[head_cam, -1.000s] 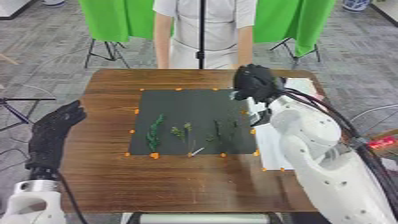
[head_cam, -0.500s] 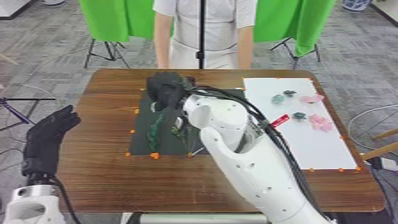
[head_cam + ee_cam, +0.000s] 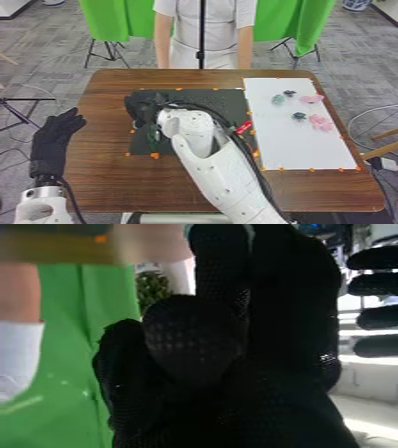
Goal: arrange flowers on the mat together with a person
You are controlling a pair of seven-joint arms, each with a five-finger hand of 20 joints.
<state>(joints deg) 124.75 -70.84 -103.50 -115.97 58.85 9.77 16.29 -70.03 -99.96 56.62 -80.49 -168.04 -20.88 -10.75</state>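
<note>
Several pink flowers (image 3: 320, 123) lay on the white sheet (image 3: 298, 147) in the head view, a green stem (image 3: 153, 144) on the mat (image 3: 191, 149) near the right hand (image 3: 140, 107), its grip impossible to tell. The left hand (image 3: 55, 135) was released. In the right wrist view, green cloth (image 3: 67, 359) hung beyond the right hand (image 3: 191, 344).

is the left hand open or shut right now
Open: in the head view the left hand has its fingers stretched out, not curled.
</note>
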